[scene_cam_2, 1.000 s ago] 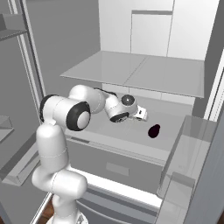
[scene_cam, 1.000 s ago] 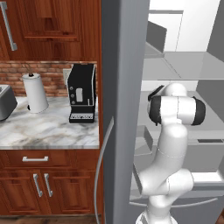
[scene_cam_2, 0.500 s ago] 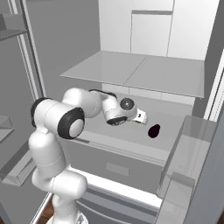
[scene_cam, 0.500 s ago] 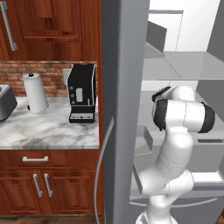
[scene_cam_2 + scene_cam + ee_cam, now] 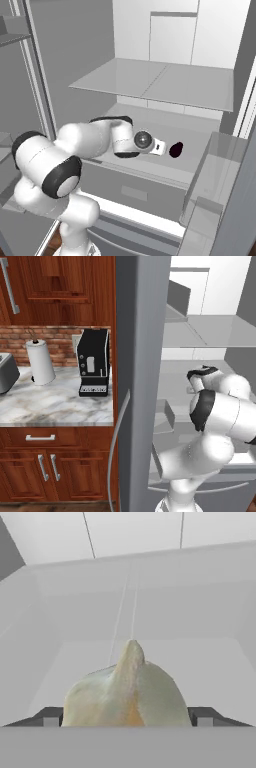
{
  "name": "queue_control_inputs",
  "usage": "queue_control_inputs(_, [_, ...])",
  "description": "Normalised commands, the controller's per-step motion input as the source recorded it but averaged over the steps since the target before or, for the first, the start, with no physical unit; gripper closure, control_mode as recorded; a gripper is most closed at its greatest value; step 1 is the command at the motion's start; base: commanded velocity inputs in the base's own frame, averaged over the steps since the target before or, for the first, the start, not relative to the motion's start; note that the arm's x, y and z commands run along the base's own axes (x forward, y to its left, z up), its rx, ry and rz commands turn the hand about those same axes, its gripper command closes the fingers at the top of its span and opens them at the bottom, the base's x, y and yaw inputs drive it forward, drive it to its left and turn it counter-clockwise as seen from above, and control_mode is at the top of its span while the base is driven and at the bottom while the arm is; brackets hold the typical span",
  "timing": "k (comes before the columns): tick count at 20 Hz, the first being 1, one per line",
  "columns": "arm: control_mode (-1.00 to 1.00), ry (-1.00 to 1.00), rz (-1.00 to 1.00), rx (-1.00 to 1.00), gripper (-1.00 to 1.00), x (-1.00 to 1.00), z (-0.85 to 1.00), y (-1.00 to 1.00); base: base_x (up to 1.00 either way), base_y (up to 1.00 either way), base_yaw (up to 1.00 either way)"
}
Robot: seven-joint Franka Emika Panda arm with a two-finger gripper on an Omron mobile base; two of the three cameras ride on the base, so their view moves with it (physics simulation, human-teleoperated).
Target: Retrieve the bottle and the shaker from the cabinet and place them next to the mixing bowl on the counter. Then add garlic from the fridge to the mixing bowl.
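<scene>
Left base view: fridge [image 5: 142, 356] door open, its edge splitting the frame; the arm reaches past it onto a middle shelf [image 5: 175, 386]. To the left, the marble surface [image 5: 55, 406] carries a coffee machine [image 5: 93, 368] at its back right corner, a paper towel roll [image 5: 40, 362] along the back edge and a toaster [image 5: 6, 373] at the left. Wall cabinet [image 5: 50, 286] closed above. Right base view: gripper [image 5: 161, 148] lies level over the shelf's front half, aimed at a small dark object [image 5: 175, 150] just beside its tip; identity not clear from here. Hand view: garlic [image 5: 127, 692] sits on the shelf floor directly between the two fingertips [image 5: 50, 716], one on each side, jaws standing apart and not yet pinching. Judgement: the low, level approach straddles the bulb, so closing should catch its widest part.
</scene>
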Motion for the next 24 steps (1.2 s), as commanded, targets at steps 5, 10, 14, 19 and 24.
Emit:
queue_control_inputs(5, [-1.00, 0.07, 0.03, -0.03, 1.00, -0.66, 0.67, -0.01, 0.00, 0.00, 0.00])
queue_control_inputs(10, [-1.00, 0.17, 0.01, -0.10, 1.00, -0.37, 0.90, 0.00, 0.00, 0.00, 0.00])
queue_control_inputs(14, [-1.00, 0.20, 0.01, -0.12, 1.00, -0.28, 0.86, 0.00, 0.00, 0.00, 0.00])
queue_control_inputs(19, [-1.00, 0.14, 0.03, -0.02, 1.00, -0.60, 0.66, -0.23, 0.00, 0.00, 0.00])
queue_control_inputs(24, [-1.00, -0.02, 0.08, 0.11, 1.00, -0.85, 0.30, -0.20, 0.00, 0.00, 0.00])
